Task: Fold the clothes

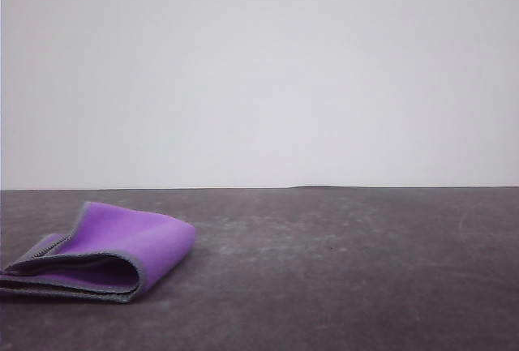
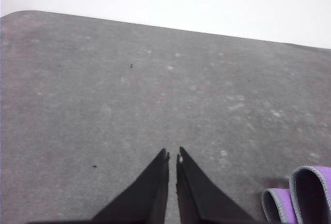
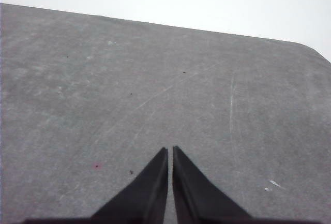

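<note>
The clothes (image 1: 113,250) are one small cloth, folded over on itself with the bright purple face outward and grey stitched edging along the open layers, lying on the dark table at the front left. In the left wrist view a corner of the clothes (image 2: 305,195) shows purple and grey loops just beside my left gripper (image 2: 172,157), apart from it. The left gripper's black fingers (image 2: 155,182) stand together, shut, holding nothing. My right gripper (image 3: 170,151) hangs over bare table, its fingers (image 3: 152,182) shut with nothing between them.
The dark grey table (image 1: 340,270) is scuffed and speckled, with its far edge meeting a plain white wall (image 1: 259,67). Its rounded corners show in the wrist views (image 2: 20,14) (image 3: 310,48).
</note>
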Motion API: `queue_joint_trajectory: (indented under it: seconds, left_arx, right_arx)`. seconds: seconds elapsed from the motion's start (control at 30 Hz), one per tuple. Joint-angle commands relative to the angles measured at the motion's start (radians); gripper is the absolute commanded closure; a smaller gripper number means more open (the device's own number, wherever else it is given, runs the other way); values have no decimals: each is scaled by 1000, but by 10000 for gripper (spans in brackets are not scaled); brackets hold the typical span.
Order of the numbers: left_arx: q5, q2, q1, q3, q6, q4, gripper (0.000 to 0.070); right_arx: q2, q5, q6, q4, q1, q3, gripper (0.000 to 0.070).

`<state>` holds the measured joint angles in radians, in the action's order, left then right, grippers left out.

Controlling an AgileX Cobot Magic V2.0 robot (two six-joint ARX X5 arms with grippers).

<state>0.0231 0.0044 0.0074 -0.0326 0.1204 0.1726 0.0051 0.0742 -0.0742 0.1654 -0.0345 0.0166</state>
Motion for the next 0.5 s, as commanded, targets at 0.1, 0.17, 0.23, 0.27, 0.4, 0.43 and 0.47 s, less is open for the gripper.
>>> queue_joint_trajectory:
  seconds: [0.1,0.17,0.23,0.27,0.4,0.43,0.47]
  left_arx:
    - [-5,-1,1,20,1,-15,684]
    - [-5,-1,1,20,1,-16,684]
    - [-5,-1,1,20,1,-16,684]
    - [-5,-1,1,20,1,-15,684]
    - [-5,-1,1,20,1,-15,684]
    - [-5,-1,1,20,1,-16,684]
    - [-5,-1,1,20,1,-16,684]
  right_arx:
    - [-2,-3,11,-15,-1,-5,690]
    - [-2,-3,11,-15,-1,-5,690]
    - [-2,-3,11,-15,-1,-5,690]
    - [-2,-3,11,-15,-1,-5,690]
    - [-2,-3,10,-15,-1,-5,690]
    - [-2,-3,11,-15,-1,-5,690]
    - [-2,-3,11,-15,-1,-5,690]
